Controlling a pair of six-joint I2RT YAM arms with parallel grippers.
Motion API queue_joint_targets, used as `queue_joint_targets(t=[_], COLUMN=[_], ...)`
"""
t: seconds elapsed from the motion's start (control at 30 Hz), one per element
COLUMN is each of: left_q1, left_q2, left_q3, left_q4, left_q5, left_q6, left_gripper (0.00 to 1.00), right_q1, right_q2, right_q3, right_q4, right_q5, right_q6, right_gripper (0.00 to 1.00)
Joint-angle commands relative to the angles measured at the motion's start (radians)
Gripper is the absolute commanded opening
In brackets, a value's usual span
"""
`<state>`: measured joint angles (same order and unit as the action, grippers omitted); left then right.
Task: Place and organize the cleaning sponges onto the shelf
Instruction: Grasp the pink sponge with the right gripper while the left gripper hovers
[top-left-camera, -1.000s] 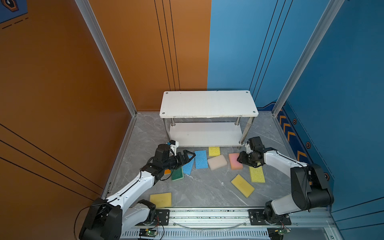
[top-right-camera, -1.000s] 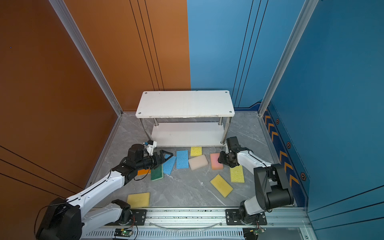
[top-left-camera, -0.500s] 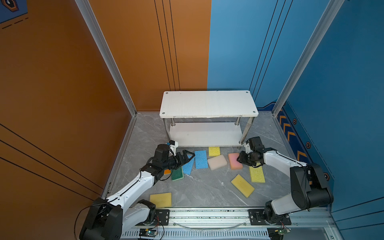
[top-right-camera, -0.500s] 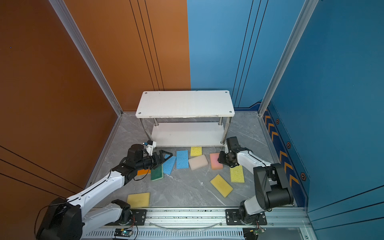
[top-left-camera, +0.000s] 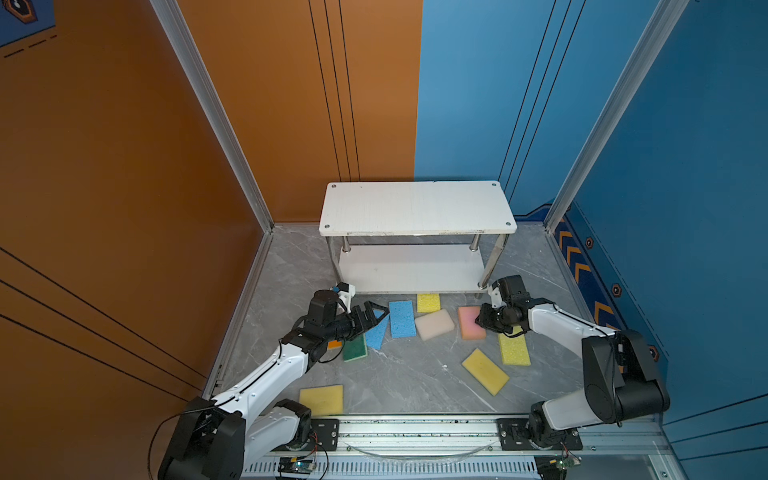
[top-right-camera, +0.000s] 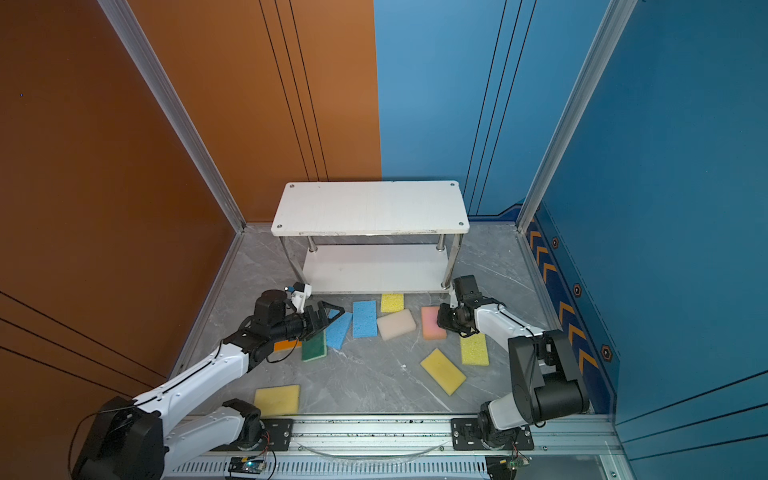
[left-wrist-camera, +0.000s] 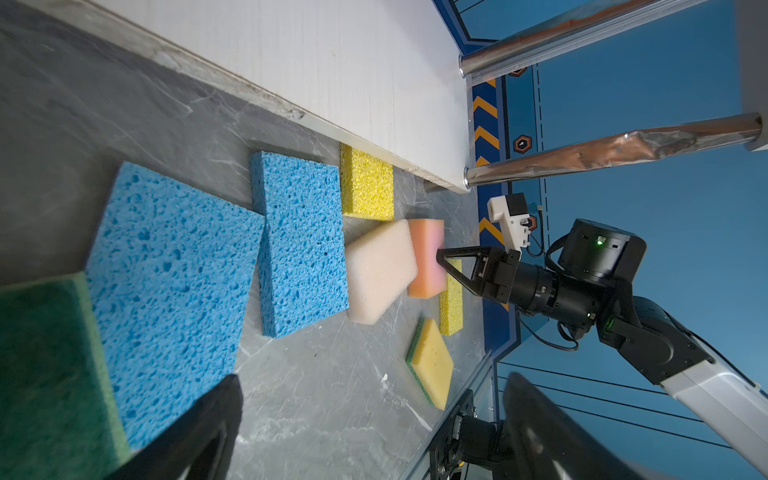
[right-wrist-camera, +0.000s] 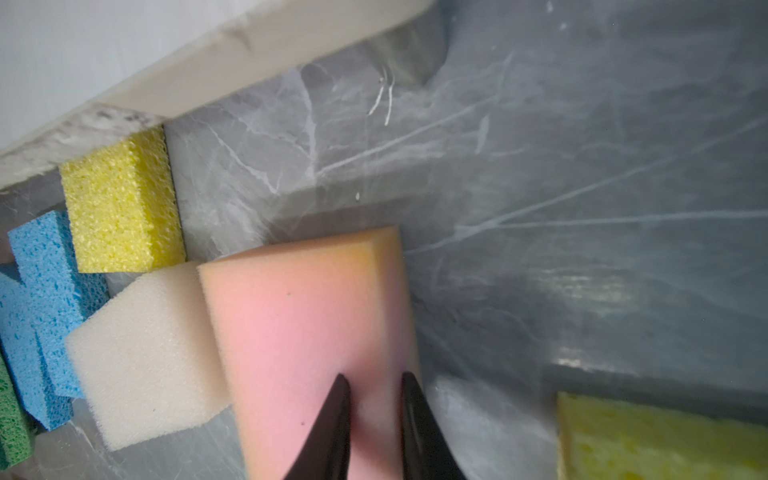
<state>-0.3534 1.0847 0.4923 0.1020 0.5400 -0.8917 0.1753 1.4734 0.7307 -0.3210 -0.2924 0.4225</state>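
Right claw (right-wrist-camera: 376, 380) — pink sponge (right-wrist-camera: 299, 324), marble floor (right-wrist-camera: 540, 166)

Orange sponge (top-left-camera: 335, 344) largely behind left arm (top-left-camera: 266, 376)

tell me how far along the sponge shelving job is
Done: nothing yet; both boards of the shelf are bare. In hand: the right gripper has its jaws narrow at the pink sponge edge, grip unclear; the left gripper is open over a blue sponge. Left: all ten sponges lie on the floor, so every one needs shelving.
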Motion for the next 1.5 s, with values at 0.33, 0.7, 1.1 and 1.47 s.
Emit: queue_joint_targets(t=[0.33,0.7,1.1,1.47], left_q1=[0.014,0.029,0.03,0.027], left_q2=[-0.035,-0.07,-0.122,-0.155], left_q3=[-0.02,-0.026,-0.015,-0.058], left_q4=[0.005,0.002,0.037,0.175], left_q5=[0.032,0.043,0.088,0.139], left_q6=[-0.01,0.005,0.034,-0.062], left_gripper=[0.98,0.98,0.98,0.98], right_q1=[-0.011,-0.012,0.103,0.283], right_q2=[-0.086,-0.17,-0.283,-0.268], right_q3=[-0.043,-0.035,0.041,0.14], right_q4=[-0.013,-0.037,-0.04,0.021], right_q5=[-0.028,-0.072,-0.12,-0.135], right_q6=[0.012,0.051,0.191,0.302], right_gripper=[0.12,0.12,0.12,0.13])
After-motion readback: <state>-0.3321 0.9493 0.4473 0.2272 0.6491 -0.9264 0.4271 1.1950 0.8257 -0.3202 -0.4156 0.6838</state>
